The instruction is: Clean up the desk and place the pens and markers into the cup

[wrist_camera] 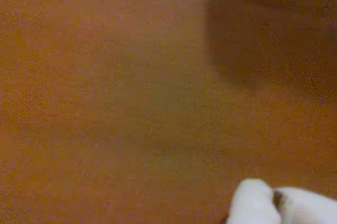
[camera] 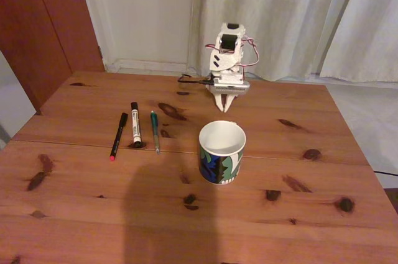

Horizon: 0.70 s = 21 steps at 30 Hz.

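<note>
On the wooden desk (camera: 93, 202) three sticks lie side by side, left of centre in the fixed view: a black pen with a red end (camera: 118, 135), a white marker with a black cap (camera: 135, 125) and a thin green pen (camera: 154, 130). The patterned white cup (camera: 222, 151) stands upright to their right, with nothing visible inside. My gripper (camera: 224, 105) hangs folded at the back of the desk, tips down just above the wood and shut, well behind the cup. In the blurred wrist view the white fingertips (wrist_camera: 253, 205) meet close above the desk (wrist_camera: 105, 103).
White curtains and a wall stand behind the desk, and a red-brown cabinet is at the back left. A dark cable (camera: 189, 80) runs from the arm's base. A broad shadow falls on the desk's front.
</note>
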Each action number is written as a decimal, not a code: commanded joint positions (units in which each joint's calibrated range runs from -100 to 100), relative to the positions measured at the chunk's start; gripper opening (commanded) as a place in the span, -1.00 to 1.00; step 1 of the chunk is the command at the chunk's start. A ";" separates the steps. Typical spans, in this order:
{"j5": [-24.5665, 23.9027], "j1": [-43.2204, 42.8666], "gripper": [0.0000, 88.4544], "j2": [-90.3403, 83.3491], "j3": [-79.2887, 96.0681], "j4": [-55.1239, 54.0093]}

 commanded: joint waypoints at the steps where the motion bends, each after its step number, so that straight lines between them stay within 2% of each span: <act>1: -0.16 0.21 -0.98 8.88 -8.94 -0.09; 21: -0.06 3.18 -0.99 60.27 -54.30 -0.17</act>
